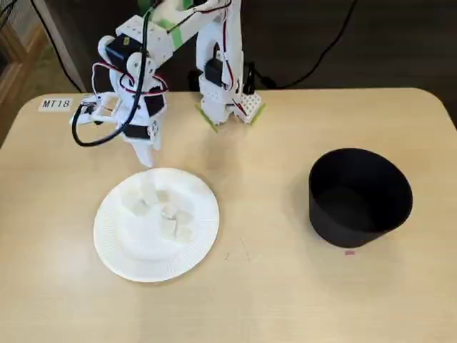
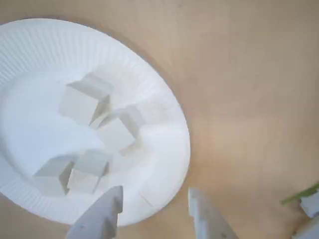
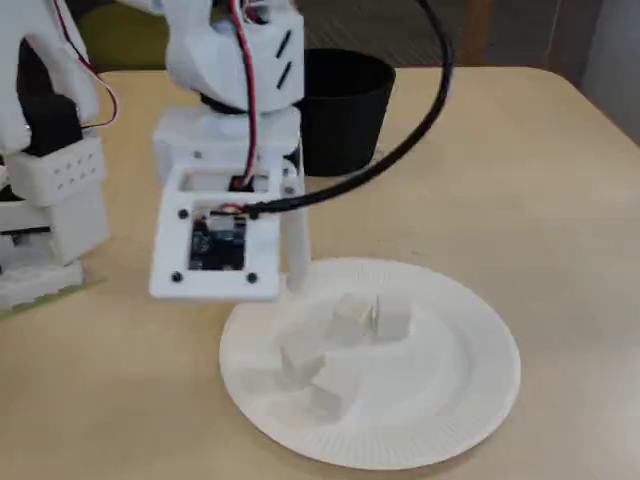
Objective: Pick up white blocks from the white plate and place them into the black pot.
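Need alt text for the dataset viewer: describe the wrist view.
Open gripper hovers empty over the near rim of a white plate holding several white blocks, clustered toward the plate's centre. Bare tan table fills the right side.

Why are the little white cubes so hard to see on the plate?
In the wrist view the white blocks look soft and washed out, white on the bright white plate, with only faint grey shadows; the end effector tips are blurry too. In a fixed view the black pot stays crisp against the table, while the blocks almost melt into the plate.
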`<state>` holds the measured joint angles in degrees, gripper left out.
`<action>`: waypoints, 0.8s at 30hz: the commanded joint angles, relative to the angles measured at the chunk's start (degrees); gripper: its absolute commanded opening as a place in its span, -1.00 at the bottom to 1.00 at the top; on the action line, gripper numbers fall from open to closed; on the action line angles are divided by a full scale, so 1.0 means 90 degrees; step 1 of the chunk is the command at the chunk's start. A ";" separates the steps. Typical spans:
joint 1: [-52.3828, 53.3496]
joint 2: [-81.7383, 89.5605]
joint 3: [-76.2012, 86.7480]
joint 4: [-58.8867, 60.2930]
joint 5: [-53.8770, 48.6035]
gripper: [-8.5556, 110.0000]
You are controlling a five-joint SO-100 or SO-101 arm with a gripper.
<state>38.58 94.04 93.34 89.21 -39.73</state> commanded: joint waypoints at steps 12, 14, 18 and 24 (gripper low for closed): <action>-0.0215 -0.1396 -0.1279 -0.0195 -0.0742 -0.37; -0.0156 -0.1455 -0.1279 -0.0225 -0.0752 -0.36; -0.0107 -0.1543 -0.1240 -0.0293 -0.0762 -0.35; 0.0049 -0.1621 -0.1191 -0.0381 -0.0908 -0.33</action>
<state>37.97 79.37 84.46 86.57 -47.37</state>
